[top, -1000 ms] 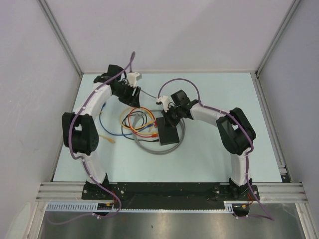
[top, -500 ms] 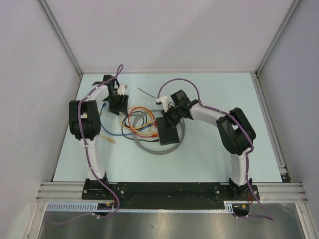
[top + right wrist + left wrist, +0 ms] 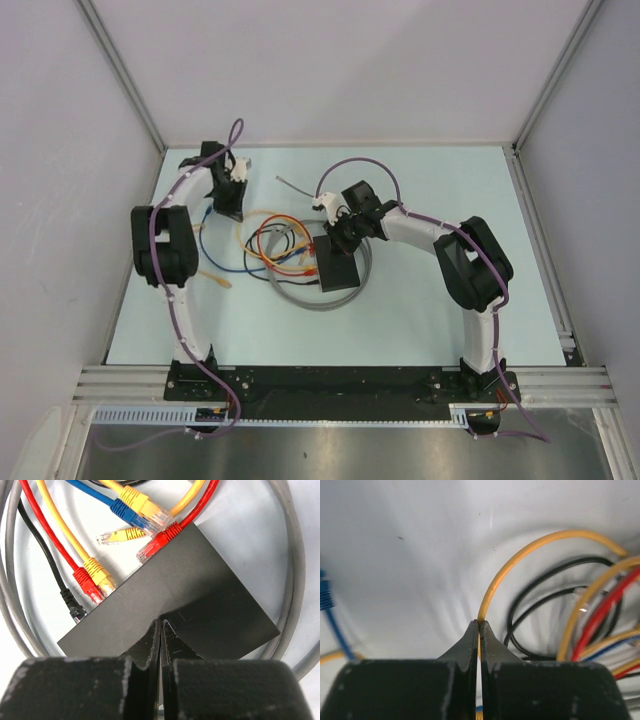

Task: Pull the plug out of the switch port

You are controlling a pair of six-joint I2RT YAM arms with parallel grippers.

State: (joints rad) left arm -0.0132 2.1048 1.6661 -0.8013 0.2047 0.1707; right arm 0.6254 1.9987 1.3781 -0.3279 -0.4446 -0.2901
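The switch (image 3: 338, 264) (image 3: 190, 595) is a flat matte-black box near the table's middle. My right gripper (image 3: 336, 238) (image 3: 160, 621) is shut with nothing between its tips, which rest on the switch's top. Red (image 3: 86, 582), yellow (image 3: 104, 578) and black (image 3: 75, 608) plugs meet the switch's left edge. Another red plug (image 3: 155, 547) lies at its far corner with its clear tip showing. Left of the cable tangle, my left gripper (image 3: 229, 210) (image 3: 479, 623) is shut on a thin yellow cable (image 3: 520, 555). Which plug that cable ends in cannot be told.
A grey cable (image 3: 300, 300) (image 3: 295, 570) loops round the switch. Coloured cables (image 3: 275, 245) lie coiled to its left, with blue (image 3: 131, 516) and yellow (image 3: 142, 504) plugs among them. A loose yellow plug (image 3: 216, 281) and a grey cable end (image 3: 290, 184) lie apart. Walls close three sides.
My left arm has swung from the back centre toward the left and its jaws have shut on the yellow cable. The right arm has not moved.
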